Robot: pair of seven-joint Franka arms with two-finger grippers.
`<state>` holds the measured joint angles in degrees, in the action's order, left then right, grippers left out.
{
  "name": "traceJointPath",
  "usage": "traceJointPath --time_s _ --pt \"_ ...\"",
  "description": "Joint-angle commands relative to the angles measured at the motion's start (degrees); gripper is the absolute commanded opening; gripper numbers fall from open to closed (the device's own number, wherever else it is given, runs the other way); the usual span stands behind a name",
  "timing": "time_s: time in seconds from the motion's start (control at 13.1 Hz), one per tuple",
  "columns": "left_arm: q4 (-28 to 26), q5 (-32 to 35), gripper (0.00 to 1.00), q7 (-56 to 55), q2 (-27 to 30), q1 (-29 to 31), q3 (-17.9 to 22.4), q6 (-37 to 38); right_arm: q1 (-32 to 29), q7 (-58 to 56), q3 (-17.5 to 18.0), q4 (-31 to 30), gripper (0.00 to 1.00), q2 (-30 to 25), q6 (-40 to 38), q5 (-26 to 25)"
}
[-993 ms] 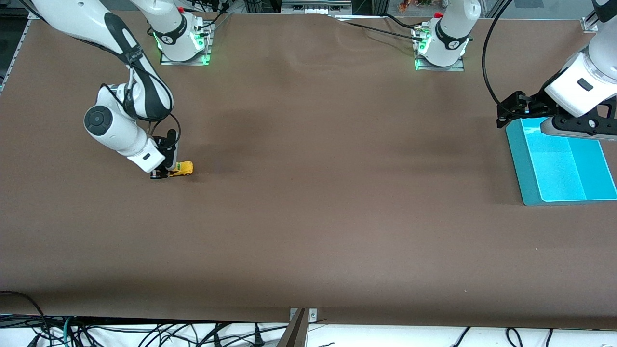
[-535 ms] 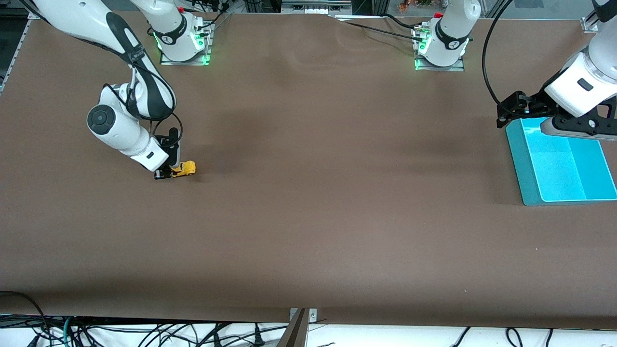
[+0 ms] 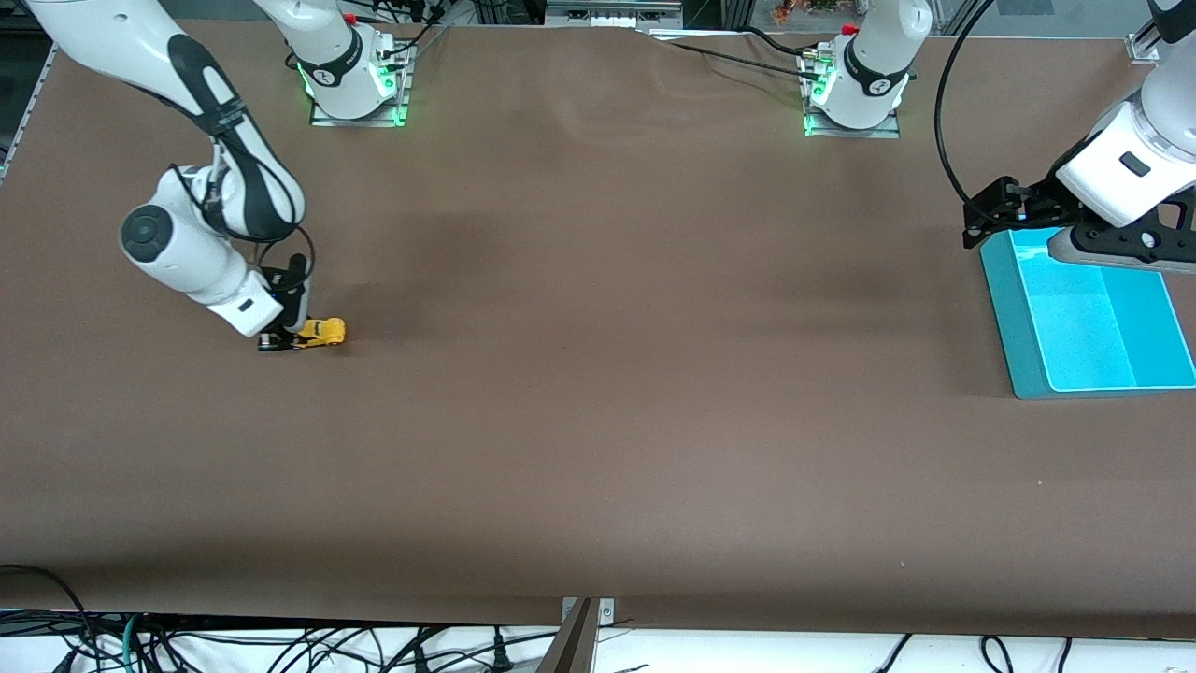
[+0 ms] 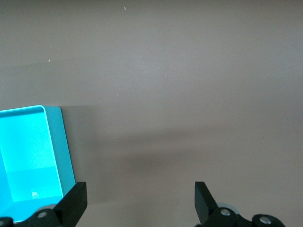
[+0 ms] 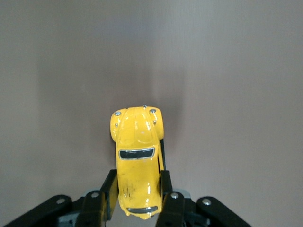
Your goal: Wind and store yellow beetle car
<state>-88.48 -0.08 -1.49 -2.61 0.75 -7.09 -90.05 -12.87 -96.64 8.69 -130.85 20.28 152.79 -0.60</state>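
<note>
Dragged backward: yellow beetle car [image 5: 136, 168], right claw [image 5: 137, 198] clamped.

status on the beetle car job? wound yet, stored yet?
Done: the right end effector is shut on the yellow beetle car, low on the table toward the right arm's end. In hand: apparently the wind-up pull. Left: storing; the teal bin holds nothing visible, with the left end effector waiting open over it.

- The big bench [image 3: 598, 421] has a plain brown top.
- Black cables [image 3: 280, 650] lie in a messy heap under its near edge.
- Green lights [image 3: 397, 89] glow at its far edge.
</note>
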Motion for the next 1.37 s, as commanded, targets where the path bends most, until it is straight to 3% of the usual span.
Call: traceJointPath --time_s 0.0,0.38,0.61,0.69,0.76,0.92,1.3 --pt "1.0 1.5 1.0 1.0 0.1 -0.1 0.0 1.1 -6.6 -7.7 0.1 -0.4 0.09 3.7 0.8 0.3" --pt "1.0 1.5 1.0 1.0 0.1 -0.1 0.0 1.1 -14.4 -17.6 -1.8 3.4 0.09 6.8 -0.5 0.6" --pt "1.0 1.5 1.0 1.0 0.1 -0.1 0.0 1.1 -14.4 -17.3 -1.3 4.1 0.16 6.8 -2.3 2.6" --pt "1.0 1.5 1.0 0.9 0.1 -0.1 0.0 1.1 -14.4 -17.0 -1.0 4.3 0.23 6.8 -2.3 3.1" --pt "1.0 1.5 1.0 1.0 0.1 -0.1 0.0 1.1 -14.4 -16.2 -0.6 4.9 0.37 6.8 -2.6 3.6" --pt "1.0 1.5 1.0 1.0 0.1 -0.1 0.0 1.1 -14.4 -14.9 0.2 6.3 1.0 6.9 -4.7 3.7" --pt "1.0 1.5 1.0 1.0 0.1 -0.1 0.0 1.1 -14.3 -11.3 4.0 13.9 1.0 6.4 -14.6 3.7"
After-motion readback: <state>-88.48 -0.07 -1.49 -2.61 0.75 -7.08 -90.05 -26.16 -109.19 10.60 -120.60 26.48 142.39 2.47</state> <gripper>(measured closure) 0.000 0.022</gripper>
